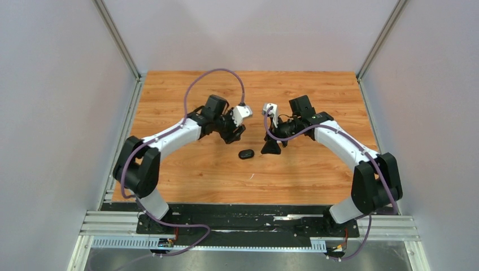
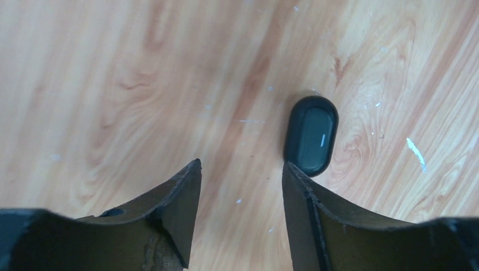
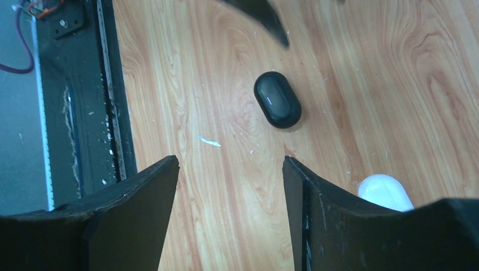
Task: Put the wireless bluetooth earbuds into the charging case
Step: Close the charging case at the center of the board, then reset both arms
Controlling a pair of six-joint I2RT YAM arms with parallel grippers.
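Note:
A black pill-shaped charging case (image 1: 246, 153) lies closed on the wooden table between my two grippers. It also shows in the left wrist view (image 2: 311, 135), just beyond my right fingertip, and in the right wrist view (image 3: 277, 99). A white pill-shaped case (image 3: 385, 192) lies partly hidden behind my right gripper's finger. No earbuds show in any view. My left gripper (image 1: 234, 135) (image 2: 240, 164) is open and empty above the table. My right gripper (image 1: 272, 148) (image 3: 230, 159) is open and empty too.
The black base rail (image 3: 85, 113) runs along the table's near edge. A small white fleck (image 3: 209, 141) lies on the wood near the black case. Grey walls (image 1: 56, 113) enclose the table on the left, right and back.

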